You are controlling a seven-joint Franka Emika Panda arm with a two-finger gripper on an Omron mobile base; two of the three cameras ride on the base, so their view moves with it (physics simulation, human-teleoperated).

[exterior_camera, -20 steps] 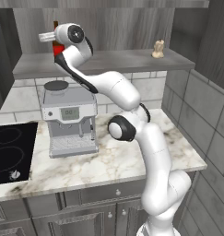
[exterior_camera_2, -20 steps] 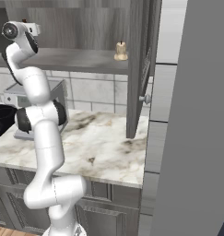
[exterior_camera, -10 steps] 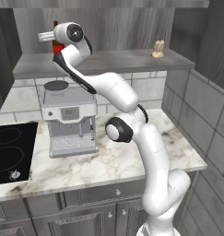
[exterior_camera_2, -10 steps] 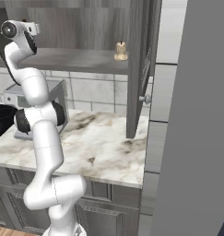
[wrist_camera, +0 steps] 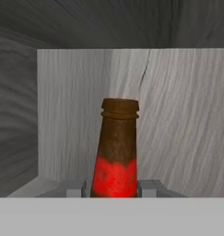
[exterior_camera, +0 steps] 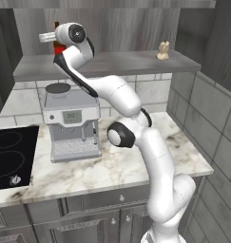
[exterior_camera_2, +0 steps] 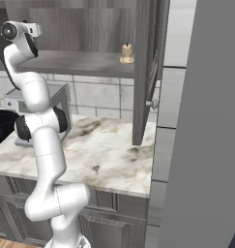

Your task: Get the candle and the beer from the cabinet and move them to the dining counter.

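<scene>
The white arm reaches up into the open wall cabinet of dark grey-brown wood (exterior_camera: 112, 64), and its two-finger gripper (wrist_camera: 114, 188) sits at the far left end of the shelf. In the hand view the small dark brown glass bottle with the red label (wrist_camera: 115, 152) stands upright between the two finger tips (wrist_camera: 73, 189), which press against its red-labelled body on either side. The jaws stood wide a second ago and have now drawn in onto the glass, so the gripper is clamped on the beer. From the left base view only a sliver of the bottle (exterior_camera: 57, 43) shows behind the hand, with its base apparently on the shelf board, so the lift looks not yet begun.

The tiny cream-beige lumpy wax candle (exterior_camera: 162, 51) stands upright at the far right of the same shelf, well apart from the bottle, and has not shifted; it shows too in the right base view (exterior_camera_2: 126, 53), just left of the open cabinet door (exterior_camera_2: 147, 72).

The grip being made, the likely next step is to raise the bottle clear of the shelf and draw it out without knocking the cabinet wall close beside it. Neither item has reached the dining counter yet, so the task looks early. Below the shelf, a steel coffee machine (exterior_camera: 72, 123) sits on the marble worktop (exterior_camera: 117, 168).
</scene>
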